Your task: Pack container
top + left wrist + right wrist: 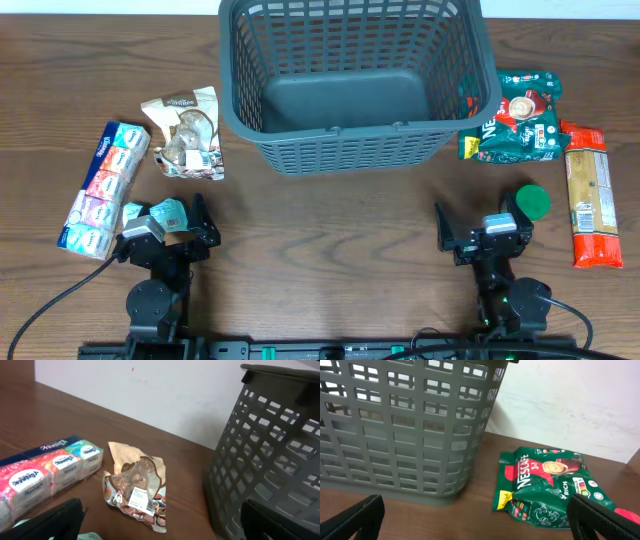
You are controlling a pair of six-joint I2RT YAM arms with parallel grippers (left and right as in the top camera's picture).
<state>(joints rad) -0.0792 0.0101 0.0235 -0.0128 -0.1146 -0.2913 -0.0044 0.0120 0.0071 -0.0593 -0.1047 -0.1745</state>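
Observation:
The container (345,130), a large dark grey lattice basket, stands at the back middle of the table with nothing on its floor. My left gripper (167,226) rests low at the front left, open, over a small teal packet (165,212). My right gripper (482,230) sits at the front right, open, with nothing between its fingers. In the left wrist view my left gripper (162,527) faces a clear bag of brown snacks (137,487), with the container (265,460) to the right. In the right wrist view my right gripper (480,525) faces the container (405,425) and a green Nescafe bag (545,487).
A multipack of tissues (103,187) and the clear snack bag (185,132) lie at the left. At the right lie the green Nescafe bag (520,118), a round green lid (533,201) and a long red-orange packet (590,195).

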